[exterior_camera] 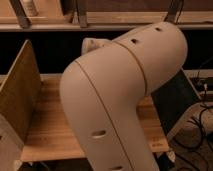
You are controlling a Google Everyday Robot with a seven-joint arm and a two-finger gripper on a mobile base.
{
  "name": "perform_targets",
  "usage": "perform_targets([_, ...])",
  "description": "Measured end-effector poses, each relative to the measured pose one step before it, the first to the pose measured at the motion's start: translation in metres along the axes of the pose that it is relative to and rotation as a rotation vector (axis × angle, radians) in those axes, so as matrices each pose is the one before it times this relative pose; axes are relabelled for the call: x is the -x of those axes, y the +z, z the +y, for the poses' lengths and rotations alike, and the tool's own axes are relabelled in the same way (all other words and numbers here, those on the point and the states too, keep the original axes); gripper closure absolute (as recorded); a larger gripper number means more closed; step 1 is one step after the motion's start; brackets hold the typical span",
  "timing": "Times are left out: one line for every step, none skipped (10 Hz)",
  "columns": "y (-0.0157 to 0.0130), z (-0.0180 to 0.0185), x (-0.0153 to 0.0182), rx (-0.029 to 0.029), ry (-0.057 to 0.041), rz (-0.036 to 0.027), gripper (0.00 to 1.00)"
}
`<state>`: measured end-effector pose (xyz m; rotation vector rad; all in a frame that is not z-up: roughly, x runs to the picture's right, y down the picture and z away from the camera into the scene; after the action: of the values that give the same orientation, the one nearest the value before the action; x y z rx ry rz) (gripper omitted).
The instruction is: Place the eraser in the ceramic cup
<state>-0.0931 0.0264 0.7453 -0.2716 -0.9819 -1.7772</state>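
Observation:
My own beige arm [120,95] fills most of the camera view and blocks the middle of the wooden table [50,130]. The gripper is not in view; it is hidden behind or beyond the arm. The eraser and the ceramic cup are hidden or out of view. Only the arm's elbow and upper link show, with a pale joint end [92,45] poking out at the upper left.
A wooden board [20,95] stands upright at the table's left side. A dark panel [175,105] leans at the right, with cables [200,135] on the floor beyond it. A shelf rail [75,25] runs along the back.

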Motion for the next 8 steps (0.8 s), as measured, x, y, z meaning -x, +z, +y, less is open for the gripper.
perform_targets([0.00036, -0.00069, -0.00019, 0.00042, -0.00126, -0.00077, 0.20])
perform_targets([0.00101, 0.00050, 0.00043, 0.00530, -0.00281, -0.00167, 0.20])
perform_targets([0.00452, 0.00048, 0.00081, 0.01890, -0.01068, -0.00610, 0.20])
perform_targets([0.01231, -0.00469, -0.00150, 0.03450, -0.02989, -0.00708, 0.20])
perform_targets([0.01572, -0.01187, -0.00088, 0.03442, -0.04119, -0.01698, 0.20])
perform_targets([0.01387, -0.01082, 0.00146, 0.02797, -0.03190, -0.02386, 0.20])
perform_targets([0.01194, -0.00874, -0.00074, 0.02844, -0.02223, -0.01554, 0.20])
perform_targets([0.01172, -0.00746, 0.00041, 0.03565, -0.01691, -0.02106, 0.20])
